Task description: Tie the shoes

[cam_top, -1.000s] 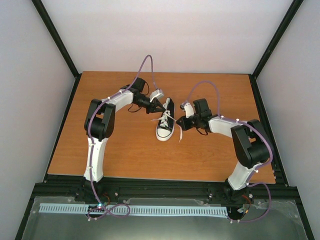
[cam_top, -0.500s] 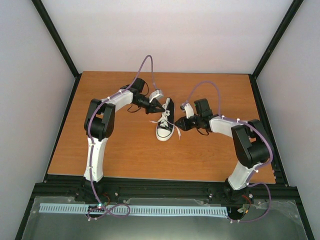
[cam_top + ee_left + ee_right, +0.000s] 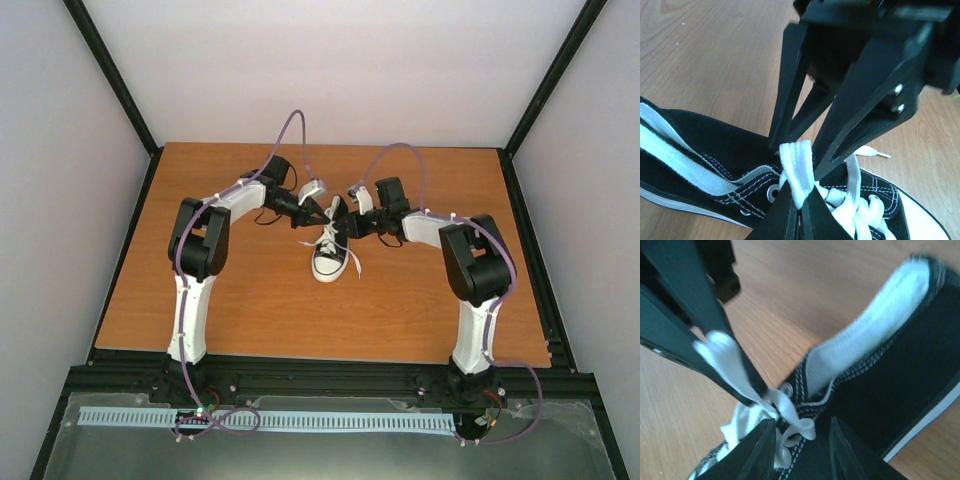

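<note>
The black sneaker [image 3: 328,262] with white toe cap lies mid-table, toe toward the arms. It also shows in the left wrist view [image 3: 700,145] and the right wrist view [image 3: 900,375]. My left gripper [image 3: 326,213] [image 3: 801,192] is shut on a white lace loop [image 3: 797,167] raised just above the top eyelets. My right gripper [image 3: 345,222] [image 3: 801,427] is open, its jaws on either side of the lace [image 3: 792,422] at the shoe's throat. Its fingers [image 3: 860,100] stand on either side of the held loop. The left fingers [image 3: 700,305] show at the upper left of the right wrist view.
The wooden table [image 3: 230,300] has black frame rails along its edges and white walls behind and to the sides. A loose lace end [image 3: 872,151] lies on the wood beside the shoe, and another strand hangs off the shoe's right side [image 3: 357,262].
My right arm has swung left and farther back, from beside the shoe's right side to its throat, meeting the left gripper. The left gripper and the shoe have stayed put.
</note>
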Available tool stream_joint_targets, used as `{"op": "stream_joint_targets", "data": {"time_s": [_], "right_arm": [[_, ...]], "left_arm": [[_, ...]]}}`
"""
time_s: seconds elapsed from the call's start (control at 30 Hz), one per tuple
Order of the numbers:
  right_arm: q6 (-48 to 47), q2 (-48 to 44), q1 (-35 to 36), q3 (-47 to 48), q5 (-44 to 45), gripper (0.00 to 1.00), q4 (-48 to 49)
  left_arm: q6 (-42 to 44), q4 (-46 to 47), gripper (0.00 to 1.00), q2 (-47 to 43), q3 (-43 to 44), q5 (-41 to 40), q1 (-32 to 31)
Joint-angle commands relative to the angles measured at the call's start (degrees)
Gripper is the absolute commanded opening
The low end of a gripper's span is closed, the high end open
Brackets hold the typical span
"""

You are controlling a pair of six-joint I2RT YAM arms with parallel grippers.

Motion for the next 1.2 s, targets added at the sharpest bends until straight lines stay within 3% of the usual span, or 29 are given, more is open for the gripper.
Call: {"op": "stream_joint_targets", "data": {"time_s": [0.0, 0.07, 0.2, 0.3, 0.47, 0.6, 0.77, 1.03, 1.17], "right_arm": [[1.7, 2.3, -0.3, 1.2, -1.6, 0.32, 1.2], [1.6, 2.6, -0.2, 1.5, -2.2, 0.3, 1.1], [1.2, 2.6, -0.2, 1.0, -4.1, 0.09, 1.8], [0.4, 1.4, -0.1, 0.0, -4.1, 0.05, 1.8], [-1.5, -0.8, 0.1, -0.9, -3.3, 0.04, 0.7], [-3.1, -2.2, 0.8, -0.9, -3.1, 0.04, -0.1], [-3.4, -2.2, 1.0, -0.6, -3.2, 0.04, -0.6], [-3.7, -1.9, 1.1, -0.2, -3.6, 0.04, -0.9], [-3.9, -1.8, 1.1, -0.4, -3.7, 0.04, -1.1]], "left_arm": [[1.4, -0.9, 0.01, -1.5, 0.4, 1.8, 0.6], [1.8, -1.1, 0.01, -1.4, 0.2, 1.9, 0.7], [3.8, -1.8, 0.01, -1.3, 0.6, 1.8, 0.7], [9.7, -5.7, 0.03, -1.0, 2.7, 1.3, 0.7], [19.4, -12.5, 0.17, -0.4, 6.5, -0.5, 0.8], [33.8, -21.2, 0.4, 0.0, 9.0, -1.9, 0.8], [38.8, -20.9, 0.58, 0.0, 8.4, -6.0, 0.5], [37.6, -13.4, 0.7, 0.7, 8.2, -8.7, -0.8], [38.9, -12.4, 0.72, 0.9, 7.0, -9.2, -1.6]]}}
